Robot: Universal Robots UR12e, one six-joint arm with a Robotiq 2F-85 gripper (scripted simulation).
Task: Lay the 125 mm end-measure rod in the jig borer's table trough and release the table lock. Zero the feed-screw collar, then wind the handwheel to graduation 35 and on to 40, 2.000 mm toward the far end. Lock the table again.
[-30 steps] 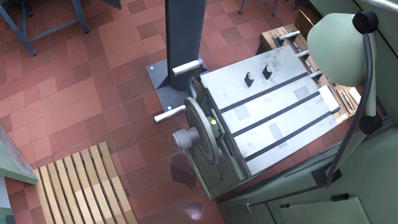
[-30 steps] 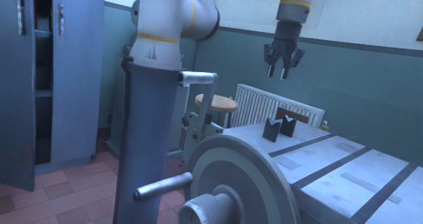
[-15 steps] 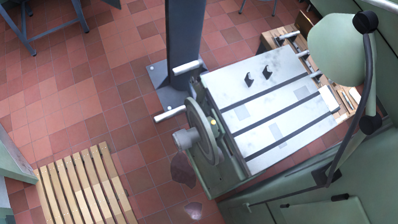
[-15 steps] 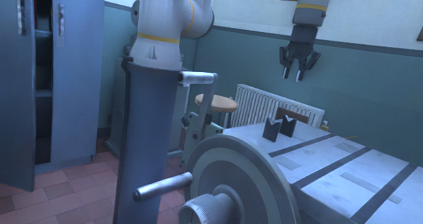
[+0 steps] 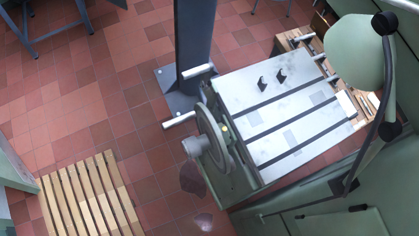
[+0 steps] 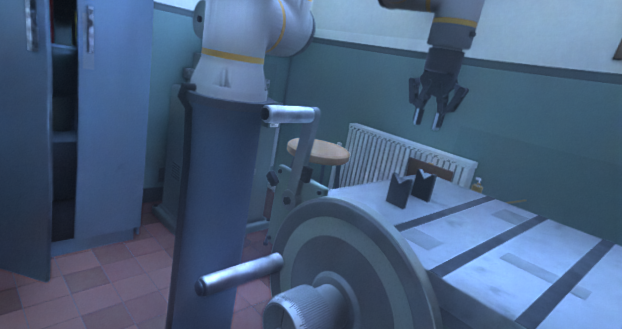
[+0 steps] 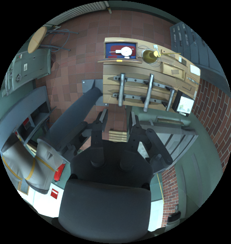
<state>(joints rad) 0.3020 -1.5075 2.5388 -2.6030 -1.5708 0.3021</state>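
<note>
My gripper point(image 6: 431, 120) hangs open and empty high above the far end of the jig borer's table point(image 5: 285, 110), pointing down. Below it, three steel rods of differing length point(image 7: 148, 92) rest in cradles on a wooden bench point(image 5: 304, 40) beyond the table. Two dark V-blocks point(image 5: 271, 79) stand on the table's far strip, forming the trough, with nothing in them. The handwheel point(image 5: 213, 137) with its knurled collar point(image 6: 300, 309) sits at the table's near end.
The dark arm pedestal point(image 5: 193, 29) stands left of the table. The green machine column point(image 5: 355, 51) rises on the right. A boxed dial gauge point(image 7: 121, 51) and a brass oil can point(image 7: 150, 55) lie on the bench.
</note>
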